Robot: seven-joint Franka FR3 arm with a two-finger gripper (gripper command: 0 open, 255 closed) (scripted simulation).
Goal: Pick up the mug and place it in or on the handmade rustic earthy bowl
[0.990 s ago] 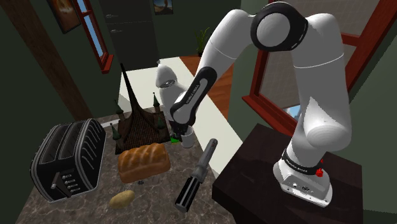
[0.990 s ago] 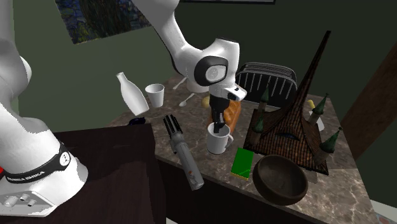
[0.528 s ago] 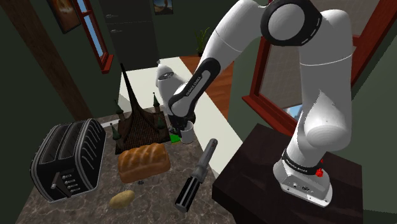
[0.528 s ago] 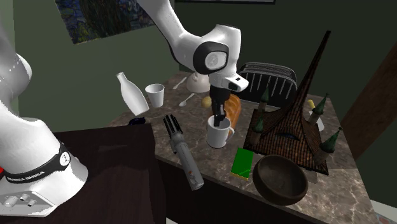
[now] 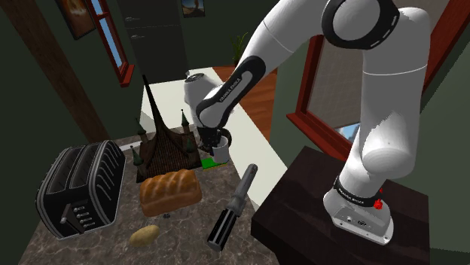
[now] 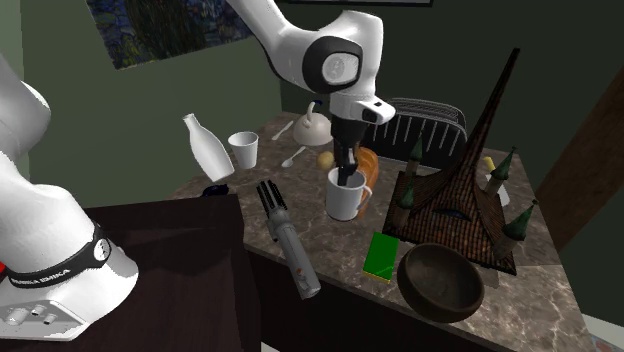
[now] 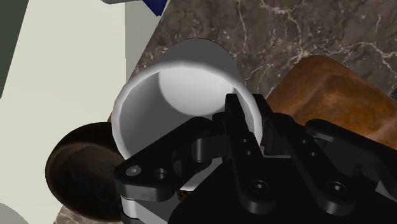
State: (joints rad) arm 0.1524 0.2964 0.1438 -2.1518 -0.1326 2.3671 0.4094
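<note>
You had the black gripper (image 6: 346, 177) clamped on the rim of the smooth white cylindrical mug (image 6: 344, 202); the round, rough dark-brown bowl (image 6: 440, 283) sat near the veined stone worktop's (image 6: 555, 295) edge.

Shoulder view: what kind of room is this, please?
Most likely a kitchen: a black toaster and a loaf of bread sit on a dark marbled counter, with a white mug close by.

Smooth white mug (image 6: 345, 197), polished veined stone countertop (image 6: 545, 300), matt dark bowl (image 6: 440, 283)
</note>
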